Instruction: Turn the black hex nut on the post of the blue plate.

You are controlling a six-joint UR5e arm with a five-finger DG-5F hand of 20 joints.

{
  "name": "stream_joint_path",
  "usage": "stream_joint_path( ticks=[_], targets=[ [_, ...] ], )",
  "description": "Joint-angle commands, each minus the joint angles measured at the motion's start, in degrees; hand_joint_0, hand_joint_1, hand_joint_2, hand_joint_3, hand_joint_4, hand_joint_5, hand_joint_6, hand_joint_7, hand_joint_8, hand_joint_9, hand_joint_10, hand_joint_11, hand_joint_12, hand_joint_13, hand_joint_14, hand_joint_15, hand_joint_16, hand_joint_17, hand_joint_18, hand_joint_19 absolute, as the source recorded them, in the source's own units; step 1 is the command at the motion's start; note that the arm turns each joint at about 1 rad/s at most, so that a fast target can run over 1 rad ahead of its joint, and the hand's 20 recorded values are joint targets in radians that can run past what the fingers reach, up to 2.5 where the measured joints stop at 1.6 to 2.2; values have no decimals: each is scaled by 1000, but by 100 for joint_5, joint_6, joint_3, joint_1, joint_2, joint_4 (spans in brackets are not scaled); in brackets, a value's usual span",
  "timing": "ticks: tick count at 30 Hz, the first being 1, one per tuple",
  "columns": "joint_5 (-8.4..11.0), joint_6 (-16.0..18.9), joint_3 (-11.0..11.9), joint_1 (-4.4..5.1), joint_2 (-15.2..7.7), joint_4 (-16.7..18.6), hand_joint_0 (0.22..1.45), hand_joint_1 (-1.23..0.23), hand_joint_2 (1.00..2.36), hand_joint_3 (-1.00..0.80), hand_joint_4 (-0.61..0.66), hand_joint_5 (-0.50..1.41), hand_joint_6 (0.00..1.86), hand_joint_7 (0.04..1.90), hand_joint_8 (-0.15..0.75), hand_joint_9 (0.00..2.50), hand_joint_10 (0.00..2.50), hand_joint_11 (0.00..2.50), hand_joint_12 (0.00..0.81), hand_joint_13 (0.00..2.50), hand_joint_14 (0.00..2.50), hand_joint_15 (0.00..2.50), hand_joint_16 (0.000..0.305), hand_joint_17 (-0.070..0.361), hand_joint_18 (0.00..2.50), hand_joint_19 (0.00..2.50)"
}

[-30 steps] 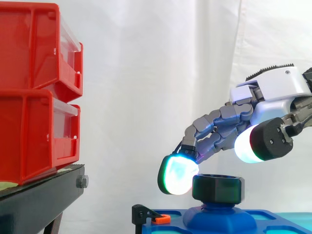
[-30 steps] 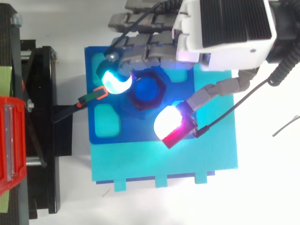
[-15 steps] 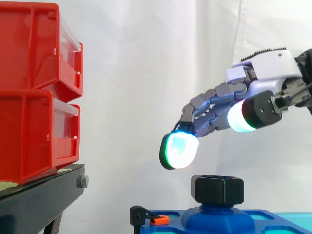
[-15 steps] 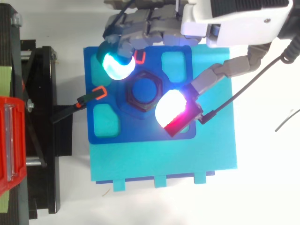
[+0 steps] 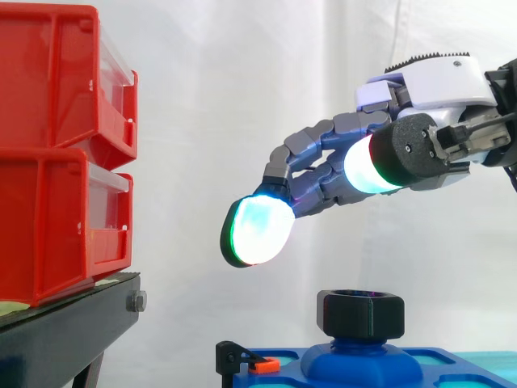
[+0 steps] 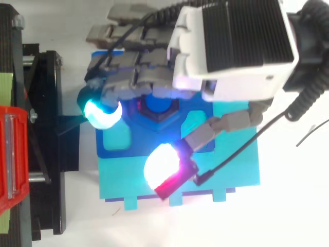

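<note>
Hovering above the nut (image 5: pixel 360 314) with the hand (image 5: pixel 432 85) open and empty, risking pads (image 5: pixel 257 230) landing off-centre and sliding off its flats instead of turning it.

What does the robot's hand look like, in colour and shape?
The hand has a white shell with a black ribbed panel on its back and grey, segmented fingers. Its thick, rounded fingertip pads glow cyan-white, one with a green rim, one on a black cylinder.
</note>
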Motion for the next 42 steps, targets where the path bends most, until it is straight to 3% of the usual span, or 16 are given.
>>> stream_joint_path(
  ticks=[1, 8, 15, 19, 25, 42],
  targets=[
    [164, 29, 0, 133, 0, 2, 486, -486, 1000, -500, 198, -200, 502, 791, 252, 336, 0, 0, 371, 86, 0, 0, 57, 129, 27, 89],
    [402, 90, 0, 361, 0, -130, 487, -488, 1000, -500, 198, -199, 502, 793, 252, 335, 1, 0, 370, 85, 0, 0, 57, 128, 27, 89],
    [410, 90, 0, 423, -9, -412, 479, -486, 1000, -500, 199, -199, 502, 794, 254, 335, 1, 0, 375, 78, 0, 0, 58, 131, 16, 84],
    [437, 90, -53, 423, -9, -517, 475, -479, 1000, -500, 203, -198, 502, 792, 256, 333, 0, 0, 377, 70, 0, 0, 58, 131, 10, 79],
    [437, 90, -264, 414, -9, -368, 473, -472, 1000, -500, 203, -198, 502, 790, 257, 329, 0, 0, 378, 67, 1, 0, 58, 131, 2, 77],
    [323, -95, -281, 238, 0, -464, 473, -462, 1000, -500, 208, -194, 502, 797, 255, 323, 0, 0, 378, 61, 0, 0, 59, 132, 0, 81]
  ],
)
